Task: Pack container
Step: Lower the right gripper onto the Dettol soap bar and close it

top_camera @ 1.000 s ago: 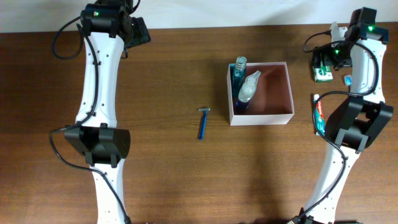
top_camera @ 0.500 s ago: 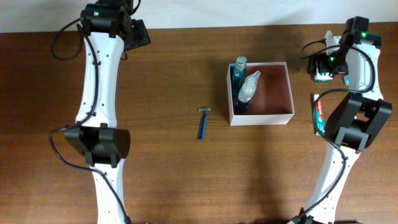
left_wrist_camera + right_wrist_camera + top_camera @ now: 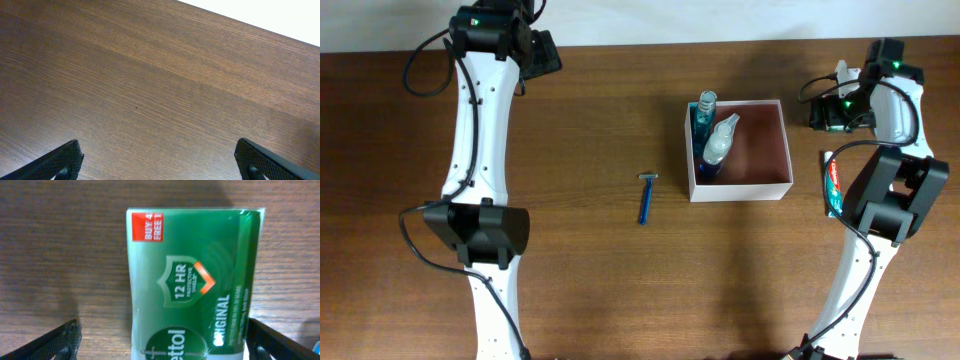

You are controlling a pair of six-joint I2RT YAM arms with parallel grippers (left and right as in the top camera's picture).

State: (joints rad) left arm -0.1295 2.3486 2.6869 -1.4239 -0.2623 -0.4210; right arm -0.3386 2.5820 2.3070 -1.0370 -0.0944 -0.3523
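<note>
While both claws stand wide apart and hold nothing, the container (image 3: 765, 150) sits right of centre on the brown counter (image 3: 620, 280). Two bottles lean in its left side: one blue bottle (image 3: 705, 108) and one clear spray bottle (image 3: 720, 142). One blue razor (image 3: 646, 198) lies apart at centre. One toothpaste tube (image 3: 832, 180), partly hidden by the right arm, lies just right of the container. The right claw (image 3: 172, 345) hangs over one green soap pack (image 3: 195, 280), whose bottom is cut off. The left claw (image 3: 165, 167) hangs over bare wood at upper left.
</note>
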